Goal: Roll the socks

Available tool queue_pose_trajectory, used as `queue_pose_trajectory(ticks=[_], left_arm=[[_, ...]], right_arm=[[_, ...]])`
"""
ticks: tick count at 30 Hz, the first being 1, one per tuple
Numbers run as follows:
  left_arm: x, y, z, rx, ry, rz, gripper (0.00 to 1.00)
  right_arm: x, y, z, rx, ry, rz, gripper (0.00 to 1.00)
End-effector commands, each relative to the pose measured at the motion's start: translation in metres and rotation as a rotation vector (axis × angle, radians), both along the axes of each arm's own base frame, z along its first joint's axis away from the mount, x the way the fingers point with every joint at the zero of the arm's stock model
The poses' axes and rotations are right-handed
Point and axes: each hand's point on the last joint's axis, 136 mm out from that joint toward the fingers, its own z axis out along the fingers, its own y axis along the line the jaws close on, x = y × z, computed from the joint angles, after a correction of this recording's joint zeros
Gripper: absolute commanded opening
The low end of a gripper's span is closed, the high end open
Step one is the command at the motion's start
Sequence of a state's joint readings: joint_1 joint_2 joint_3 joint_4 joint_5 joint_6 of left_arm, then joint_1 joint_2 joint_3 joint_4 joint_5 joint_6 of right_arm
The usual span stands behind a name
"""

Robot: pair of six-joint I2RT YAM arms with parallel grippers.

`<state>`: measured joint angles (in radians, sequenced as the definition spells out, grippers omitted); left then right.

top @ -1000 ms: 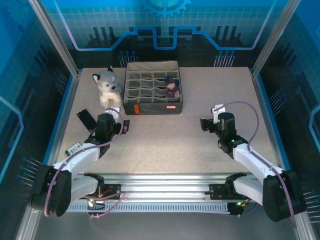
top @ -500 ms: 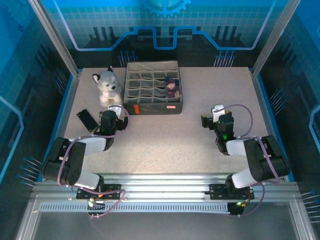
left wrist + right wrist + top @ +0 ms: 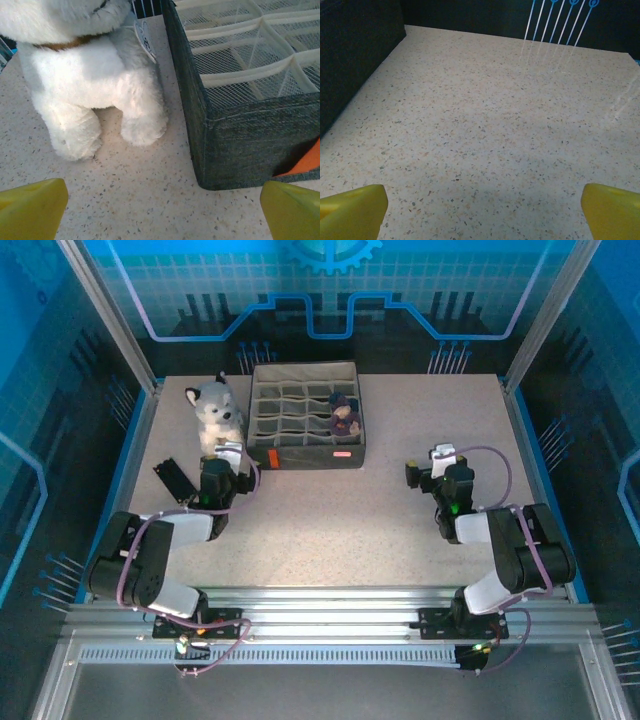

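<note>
**Socks** [image 3: 345, 415] — one purple bundle with dark and tan patches, lodged in a compartment of the right-hand column of the organiser; no gripper is touching it. Whether both socks are in the bundle cannot be told from the overhead view.

**Organiser box** [image 3: 305, 456] — dark grey fabric walls with pale mesh dividers, set at the far middle of the table [image 3: 330, 530]. An orange label [image 3: 342, 454] is fixed to its near wall. In the left wrist view its near corner [image 3: 235, 140] is seen close up, with the label's edge [image 3: 309, 161] at the right.

**Plush husky** [image 3: 215, 412] — grey and white, seated upright just beside the box's left wall; its white paws [image 3: 95, 120] rest on the table.

**Left gripper** [image 3: 228, 452] — jaws spread wide, nothing between them; it is held low, just before the husky and the box corner, yellow fingertips [image 3: 30, 207] at the frame's edges.

**Right gripper** [image 3: 432, 462] — jaws likewise spread wide and empty, over bare speckled tabletop [image 3: 495, 125], well apart from the box.

**Black flat object** [image 3: 173, 478] — laid on the table left of the left arm; not identifiable.
</note>
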<state>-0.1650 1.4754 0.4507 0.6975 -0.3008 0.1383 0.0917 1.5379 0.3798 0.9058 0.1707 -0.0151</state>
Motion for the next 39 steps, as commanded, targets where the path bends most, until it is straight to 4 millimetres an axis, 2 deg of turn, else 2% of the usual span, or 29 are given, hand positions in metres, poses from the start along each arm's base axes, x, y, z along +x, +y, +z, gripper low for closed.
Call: queue_pose_trajectory(ticks=[1,5,7,9,11,14,39], left_arm=[[0.002,0.011,0.009,-0.039,-0.074,0.057,0.99],[-0.008,0.023,0.010,-0.088,-0.139,0.087,1.00],[-0.012,0.021,0.005,-0.123,-0.149,0.051,1.00],[-0.007,0.021,0.003,-0.115,-0.181,0.042,0.99],[-0.002,0.025,-0.004,-0.140,-0.102,0.063,0.99],[0.001,0.034,-0.006,-0.185,-0.078,0.085,0.99],[0.002,0.034,-0.006,-0.184,-0.082,0.083,0.99]], right_arm=[[0.003,-0.002,0.004,0.023,-0.006,0.000,1.00],[0.003,-0.002,0.003,0.022,-0.005,0.001,1.00],[0.003,-0.002,0.004,0.023,-0.007,0.000,1.00],[0.003,-0.002,0.003,0.022,-0.006,0.001,1.00],[0.003,-0.002,0.003,0.022,-0.004,0.001,1.00],[0.003,-0.002,0.004,0.023,-0.006,0.001,1.00],[0.003,-0.001,0.004,0.021,-0.006,0.005,1.00]])
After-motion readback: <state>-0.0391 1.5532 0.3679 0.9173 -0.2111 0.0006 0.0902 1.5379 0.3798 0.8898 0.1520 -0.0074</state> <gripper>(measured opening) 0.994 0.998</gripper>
